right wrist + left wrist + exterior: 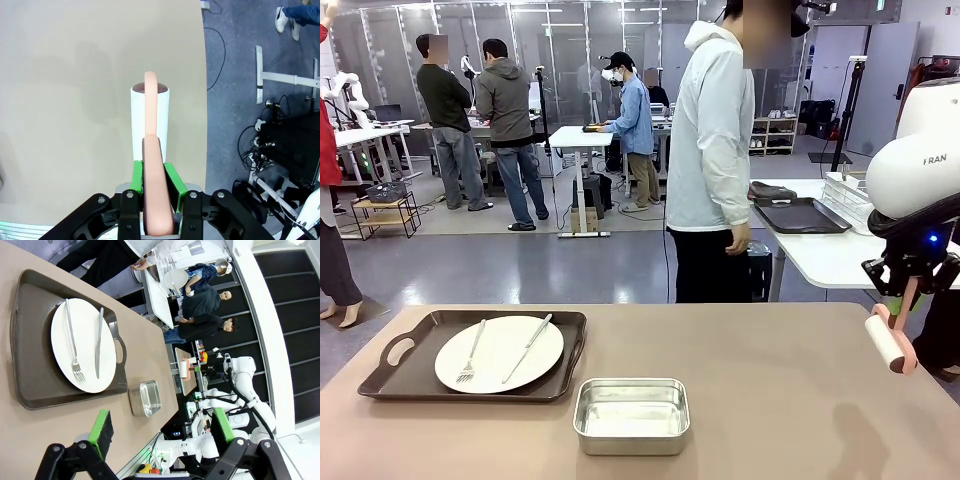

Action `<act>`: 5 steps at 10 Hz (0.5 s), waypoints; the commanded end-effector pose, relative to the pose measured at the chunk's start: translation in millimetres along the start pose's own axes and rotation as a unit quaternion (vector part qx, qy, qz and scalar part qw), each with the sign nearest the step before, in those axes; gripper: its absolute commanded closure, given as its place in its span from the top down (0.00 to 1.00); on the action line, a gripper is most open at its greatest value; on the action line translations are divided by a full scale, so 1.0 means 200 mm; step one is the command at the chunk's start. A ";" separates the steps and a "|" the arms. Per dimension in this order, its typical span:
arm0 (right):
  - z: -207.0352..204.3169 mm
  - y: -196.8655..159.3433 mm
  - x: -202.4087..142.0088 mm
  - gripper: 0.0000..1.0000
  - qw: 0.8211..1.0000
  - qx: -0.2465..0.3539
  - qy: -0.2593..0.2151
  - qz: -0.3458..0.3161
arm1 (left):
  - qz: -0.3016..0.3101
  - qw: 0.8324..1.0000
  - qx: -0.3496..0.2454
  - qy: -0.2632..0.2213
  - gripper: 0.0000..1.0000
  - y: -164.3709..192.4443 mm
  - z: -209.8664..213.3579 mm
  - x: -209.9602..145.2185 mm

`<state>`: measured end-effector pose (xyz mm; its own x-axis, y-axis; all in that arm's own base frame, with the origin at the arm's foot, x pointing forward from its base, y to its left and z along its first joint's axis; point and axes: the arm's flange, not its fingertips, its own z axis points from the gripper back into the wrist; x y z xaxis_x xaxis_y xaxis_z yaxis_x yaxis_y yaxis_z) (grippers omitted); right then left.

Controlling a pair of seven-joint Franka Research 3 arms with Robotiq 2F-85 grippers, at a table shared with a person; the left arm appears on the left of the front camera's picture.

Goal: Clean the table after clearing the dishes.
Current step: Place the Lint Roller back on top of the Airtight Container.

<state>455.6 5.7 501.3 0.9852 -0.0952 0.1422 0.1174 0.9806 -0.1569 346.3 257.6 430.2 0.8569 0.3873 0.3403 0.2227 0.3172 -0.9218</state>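
The table (780, 400) looks matt (steel pan (631, 416) glossy).

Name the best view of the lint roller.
Right wrist view: the lint roller sits close and central, handle in the right end effector. Front view shows it side-on, far right; left wrist view, tiny, distant.

Bright, even overhead indoor light. Soft, short shadows under the tray (420, 392) and steel pan (631, 445). Mild glare inside the pan. Front view sharp. Wrist views bend strongly at the edges, with a washed-out upper right in the left wrist view.
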 end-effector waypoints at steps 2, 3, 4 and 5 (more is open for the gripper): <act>0.01 0.01 0.00 0.22 1.000 -0.001 -0.004 -0.001 | -0.001 1.000 -0.001 -0.001 1.00 0.00 0.02 0.00; 0.01 0.01 0.00 0.22 1.000 -0.001 -0.004 -0.001 | -0.001 1.000 -0.001 -0.001 1.00 0.00 0.02 0.00; 0.01 0.01 0.00 0.22 1.000 -0.001 -0.004 -0.001 | -0.001 1.000 -0.001 -0.001 1.00 0.00 0.02 0.00; 0.01 0.01 0.00 0.22 1.000 -0.001 -0.004 -0.001 | -0.001 1.000 -0.001 -0.001 1.00 0.00 0.02 0.00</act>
<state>455.6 5.7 501.3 0.9852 -0.0952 0.1422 0.1174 0.9806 -0.1569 346.3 257.6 430.2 0.8569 0.3872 0.3403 0.2227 0.3172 -0.9218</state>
